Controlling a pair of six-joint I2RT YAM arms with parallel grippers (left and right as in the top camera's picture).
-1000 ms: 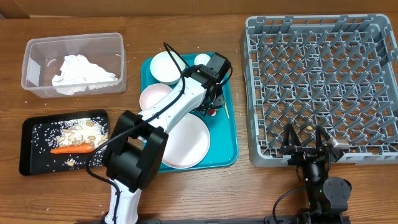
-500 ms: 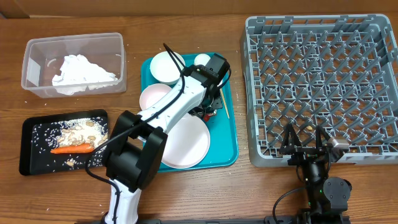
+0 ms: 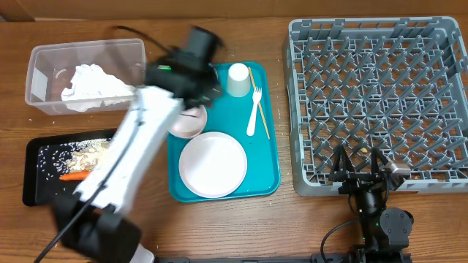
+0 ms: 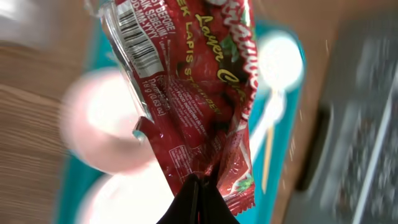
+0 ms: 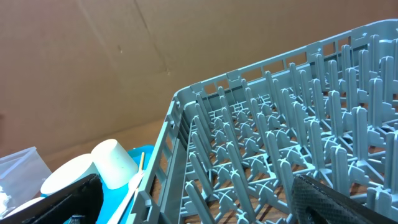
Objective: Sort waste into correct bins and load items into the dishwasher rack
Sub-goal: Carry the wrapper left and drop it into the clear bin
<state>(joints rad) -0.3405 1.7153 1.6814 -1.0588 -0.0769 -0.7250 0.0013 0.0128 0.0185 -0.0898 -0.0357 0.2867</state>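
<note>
Though meant for the dishes, holding none yet: large square grey plastic dishwasher rack (image 3: pixel 376 102), filling the right of the overhead view.

At centre: teal rectangular serving tray (image 3: pixel 267 157), bearing a white round plate (image 3: pixel 213 164), one white bowl (image 3: pixel 186 123) half under the arm, a small white cup (image 3: pixel 238 79), a white plastic fork (image 3: pixel 254 109) and a thin wooden stick (image 3: pixel 258 102) just beside it. A second bowl to be made out beside the cup.

Upper left: clear rectangular plastic tub (image 3: pixel 44 73) with crumpled white paper napkins (image 3: pixel 95 84) inside.

Lower left: shallow black rectangular tray (image 3: pixel 36 175) with pale rice-like scraps (image 3: pixel 91 153) and an orange carrot (image 3: pixel 73 176).

Step in hand, seemingly: sorting the last loose waste. Pinched tight on one edge of a shiny red wrapper (image 4: pixel 199 93): left gripper (image 4: pixel 194 186), blurred in the overhead view near the teal tray's upper left corner, close to the tub.

Next, probably: carrying the wrapper over the tub's open top, clear of its wall, then parting the fingers. Foil may cling.

Lower right, at the rack's near wall: right gripper (image 3: pixel 358 166), fingers spread, holding nothing.
</note>
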